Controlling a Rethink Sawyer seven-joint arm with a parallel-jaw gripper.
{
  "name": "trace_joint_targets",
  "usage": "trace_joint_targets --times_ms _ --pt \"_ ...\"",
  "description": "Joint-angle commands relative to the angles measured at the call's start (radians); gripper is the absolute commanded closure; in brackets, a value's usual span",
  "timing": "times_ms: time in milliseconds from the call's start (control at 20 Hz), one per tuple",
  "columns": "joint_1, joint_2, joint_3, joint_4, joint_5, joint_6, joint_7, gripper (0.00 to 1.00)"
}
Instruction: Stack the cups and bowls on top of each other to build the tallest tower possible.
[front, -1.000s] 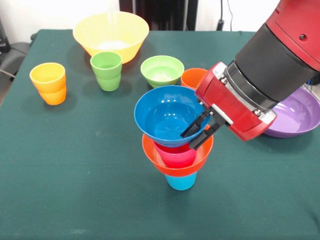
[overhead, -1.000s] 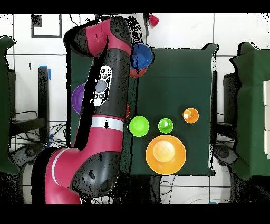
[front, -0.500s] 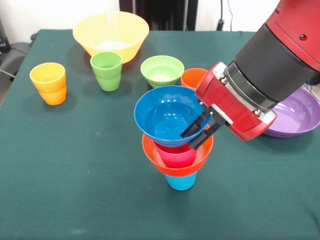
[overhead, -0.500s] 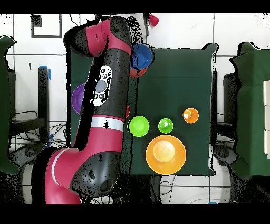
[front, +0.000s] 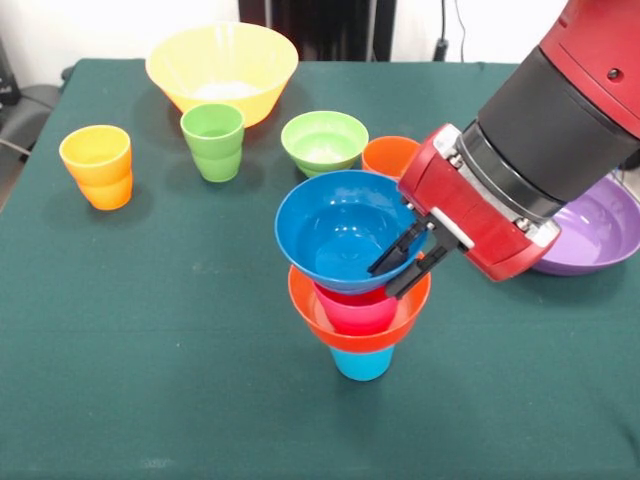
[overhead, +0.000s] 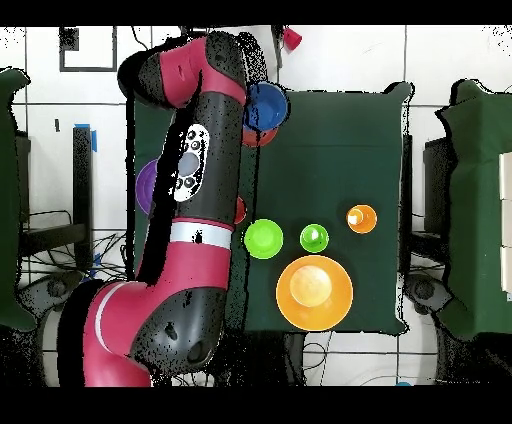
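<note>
I am logging the bench (front: 150, 400), which is wearing a dark green cloth, with the tower (front: 358, 300) as my landmark.

Tower: a light blue cup (front: 361, 363) is standing at the bottom, an orange bowl (front: 345, 328) is sitting on it, a magenta cup (front: 355, 310) is sitting inside that bowl, and a blue bowl (front: 335, 232) is resting on top, tilting a little. In the overhead view I am seeing the blue bowl (overhead: 270, 106) at the bench's top edge, almost wholly in view beside the arm.

End effector (front: 408, 260): it is reaching in from the right of the tower, its two dark fingers (front: 398, 250) lying close together across the blue bowl's right rim, one finger looking inside the bowl and one outside. I am reading it as pinching that rim.

Behind the tower: a light green bowl (front: 324, 141) and, just right of it, an orange cup (front: 388, 155) partly hidden by the blue bowl.

Further behind and left of the tower: a green cup (front: 213, 141), with a big yellow bowl (front: 221, 70) beyond it.

Far left of the tower: a yellow-orange cup (front: 96, 165), standing well apart.

Right of the tower: a purple bowl (front: 595, 235), partly hidden behind the red and black arm (front: 545, 130).
</note>
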Motion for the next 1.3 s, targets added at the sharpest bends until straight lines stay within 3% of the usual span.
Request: trace_joint_targets --times_ms 50,850,900,1300 --pt "0.021 0.0 0.08 0.115 0.012 -0.011 0.118 1.0" --pt "0.015 0.001 0.083 0.109 0.013 -0.004 0.092 1.0" --pt "0.014 0.001 0.083 0.108 0.014 -0.002 0.091 0.0" --pt "0.009 0.001 0.087 0.106 0.017 -0.005 0.078 0.0"
